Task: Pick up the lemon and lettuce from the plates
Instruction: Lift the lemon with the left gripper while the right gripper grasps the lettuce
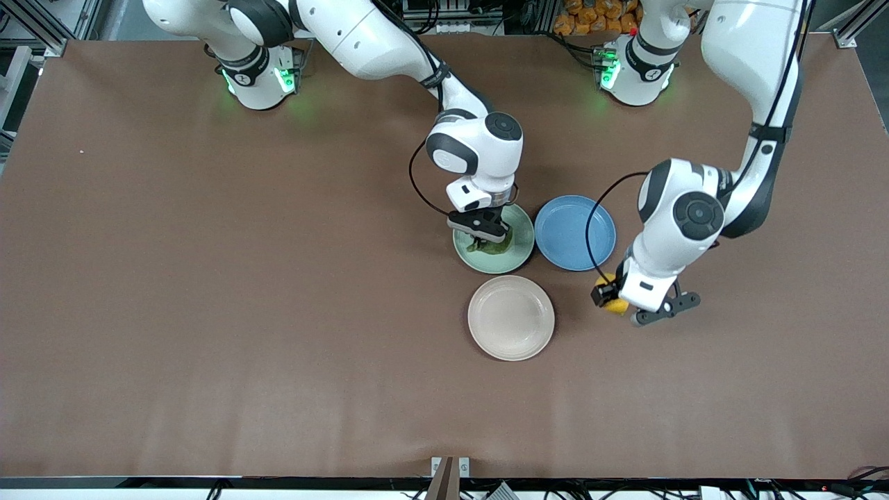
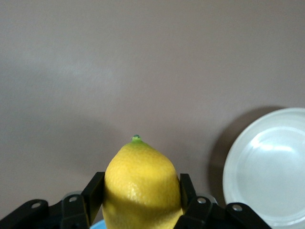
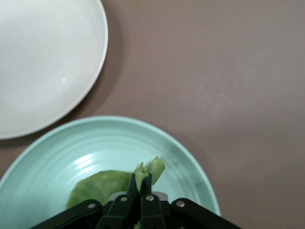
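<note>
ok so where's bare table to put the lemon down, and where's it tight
Bare brown table spreads from the plates toward the right arm's end, and a wide strip lies nearer the front camera than the beige plate. Crowded: mint plate, blue plate and beige plate sit close together, the right gripper clamping lettuce. The left gripper holds the lemon.

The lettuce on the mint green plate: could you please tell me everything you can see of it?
The lettuce is a soft, crinkly green leaf clump with a paler, folded edge sticking up. It lies in the mint green plate, resting on the plate's ringed inner surface. The right claw is shut on that raised edge, pinching it between its dark fingertips. In the front view it shows as a dark green patch under the claw; part of it is hidden.
</note>
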You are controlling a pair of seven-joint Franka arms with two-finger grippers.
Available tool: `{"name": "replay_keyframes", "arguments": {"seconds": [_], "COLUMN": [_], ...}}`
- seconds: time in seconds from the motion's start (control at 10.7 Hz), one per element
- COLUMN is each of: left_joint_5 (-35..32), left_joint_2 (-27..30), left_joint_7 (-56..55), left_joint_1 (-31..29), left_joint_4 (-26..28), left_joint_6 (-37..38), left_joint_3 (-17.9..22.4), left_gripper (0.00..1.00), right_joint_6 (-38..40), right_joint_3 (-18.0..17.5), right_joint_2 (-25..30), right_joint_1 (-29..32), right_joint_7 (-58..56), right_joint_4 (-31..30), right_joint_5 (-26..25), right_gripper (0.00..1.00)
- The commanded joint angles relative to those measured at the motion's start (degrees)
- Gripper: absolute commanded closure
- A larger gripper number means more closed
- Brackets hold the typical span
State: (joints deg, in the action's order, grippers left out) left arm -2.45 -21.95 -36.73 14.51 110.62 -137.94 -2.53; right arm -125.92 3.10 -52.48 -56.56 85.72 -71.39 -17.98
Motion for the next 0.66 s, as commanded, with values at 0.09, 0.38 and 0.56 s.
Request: {"name": "replay_keyframes", "arguments": {"seconds": [0.09,0.38,0.56], "left_joint_5": [-0.6,-0.9,-1.2], "left_joint_2": [8.0,6.8,5.3], "left_joint_7": [2.3,10.8,15.6], "left_joint_1": [-0.2,-3.2,-6.0], "left_joint_4": [9.6,10.2,9.9], "left_joint_6": [-0.2,-0.2,-0.2], "left_joint_3": [-0.2,-0.1,0.0], "left_gripper": [1.00,1.00,1.00], "right_joint_6": [8.1,17.3,25.5], "right_joint_3": [-1.0,-0.8,-0.8], "right_joint_2": [9.7,19.3,24.5], "right_joint_1": [5.8,14.9,24.3], "right_joint_7": [-9.7,-24.9,-38.1], "right_joint_4": [-0.1,-0.4,-0.4], "right_joint_5": [4.8,11.8,16.3], "right_gripper": [1.00,1.00,1.00]}}
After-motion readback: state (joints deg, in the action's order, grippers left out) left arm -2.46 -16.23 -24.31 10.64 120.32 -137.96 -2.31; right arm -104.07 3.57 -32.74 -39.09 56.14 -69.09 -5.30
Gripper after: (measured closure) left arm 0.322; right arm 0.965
